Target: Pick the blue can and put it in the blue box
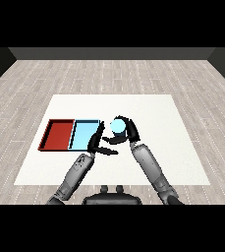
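I see the right hand (127, 130) curled round the blue can (117, 126), fingers and thumb wrapped on it, so it's clamped on the can. The can sits upright in that grasp, light blue top facing me, just right of the light blue tray (85, 133) and not inside it; I can't tell if it touches the white table (173, 147) or is raised off it. My left hand (98, 143) is at the near right corner of the light blue tray, fingers straight and spread, holding nothing, its tips close to the right hand's thumb. The red tray (59, 134) lies touching the light blue one on its left side. Both trays have nothing in them. 2 grey forearms come in from the lower corners, the right one (151, 167) angled up toward the can.
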